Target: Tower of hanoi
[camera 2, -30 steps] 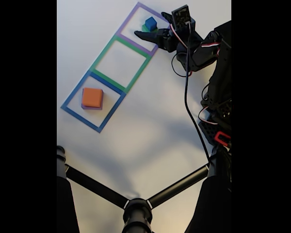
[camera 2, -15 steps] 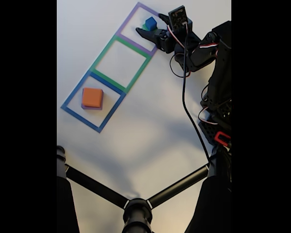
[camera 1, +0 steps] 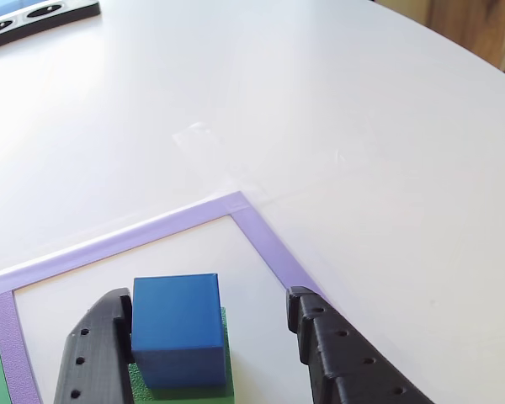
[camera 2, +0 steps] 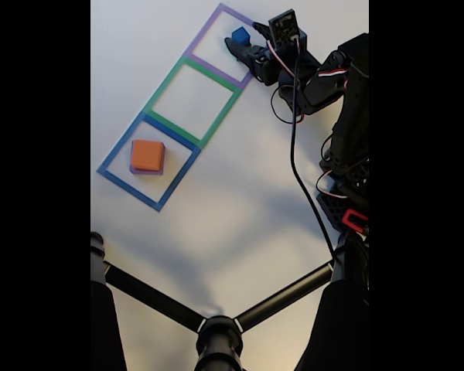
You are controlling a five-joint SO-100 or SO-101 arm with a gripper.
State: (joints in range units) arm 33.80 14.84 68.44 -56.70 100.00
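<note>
A blue cube point(camera 1: 176, 326) sits on a green block point(camera 1: 225, 338) inside the purple taped outline point(camera 1: 269, 240). My gripper point(camera 1: 210, 301) is open and straddles the cube: the left finger point(camera 1: 95, 353) is against the cube's side, and the right finger point(camera 1: 332, 353) stands a gap away. The fixed view shows the same gripper point(camera 2: 243, 37) at the blue cube point(camera 2: 237, 34) in the top square. An orange block point(camera 2: 148, 154) lies on a wider purple block point(camera 2: 146, 171) inside the blue taped outline point(camera 2: 114, 151).
A green taped outline point(camera 2: 164, 77) with bare table inside lies between the purple and blue ones. The arm's body and cables point(camera 2: 344, 124) fill the right side. A black stand's legs point(camera 2: 216, 332) cross the bottom. A black object point(camera 1: 34, 17) lies at the far table edge.
The gripper has barely moved at the top square, and its fingers still flank the blue cube. The jaw gap has narrowed. The blocks have not moved.
</note>
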